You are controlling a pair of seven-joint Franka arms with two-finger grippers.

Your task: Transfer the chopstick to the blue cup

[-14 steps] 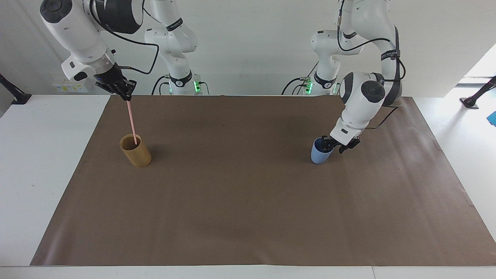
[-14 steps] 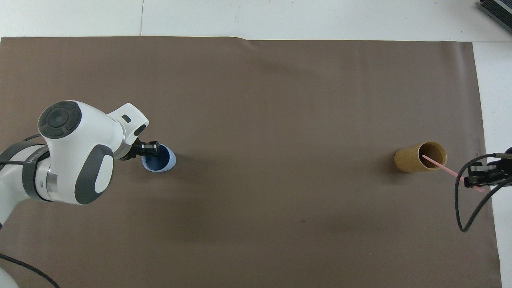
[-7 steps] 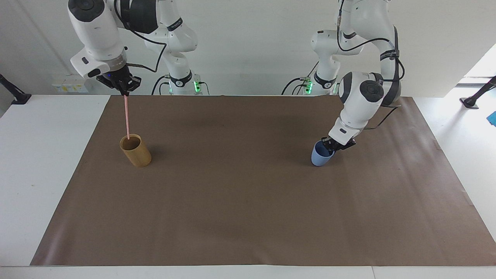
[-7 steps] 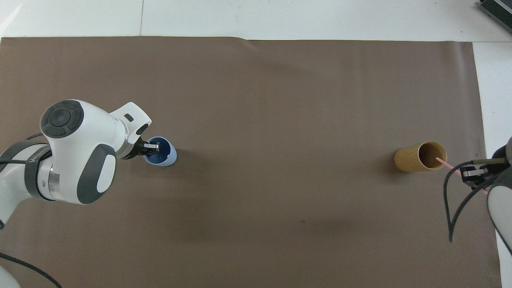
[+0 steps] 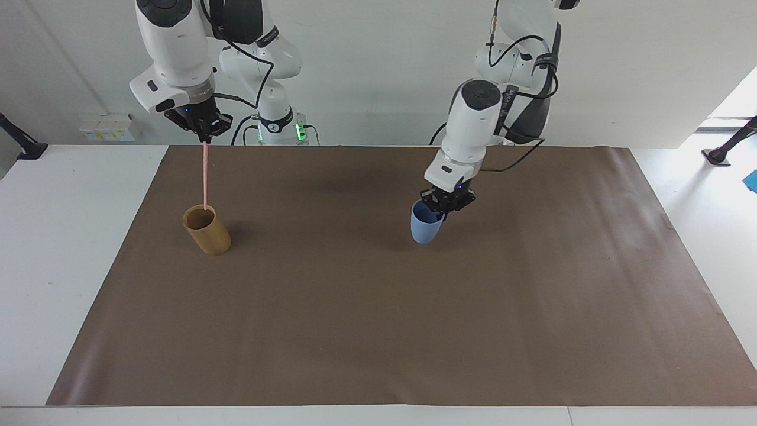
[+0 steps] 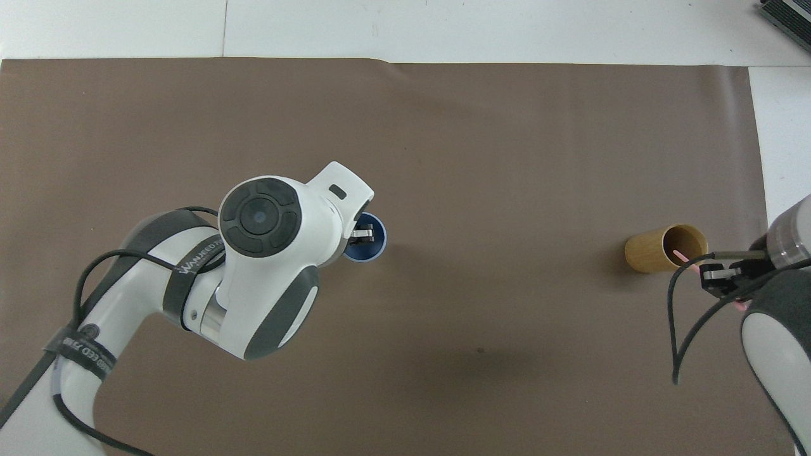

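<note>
The pale-pink chopstick hangs upright from my right gripper, which is shut on its top end. Its lower tip sits just at the mouth of the tan bamboo cup. From overhead, a short pink piece of the chopstick shows inside the tan cup, beside the right gripper. My left gripper is shut on the rim of the blue cup, near the middle of the mat. Overhead, the left gripper covers part of the blue cup. This cup hangs clear of the mat.
A brown mat covers most of the white table. The tan cup stands toward the right arm's end. A dark device lies at the table's corner farthest from the robots, off the mat.
The left gripper closed on the blue cup's rim and carried it toward the mat's middle. The right gripper rose, drawing the chopstick upright until only its tip stays at the tan cup's mouth.
</note>
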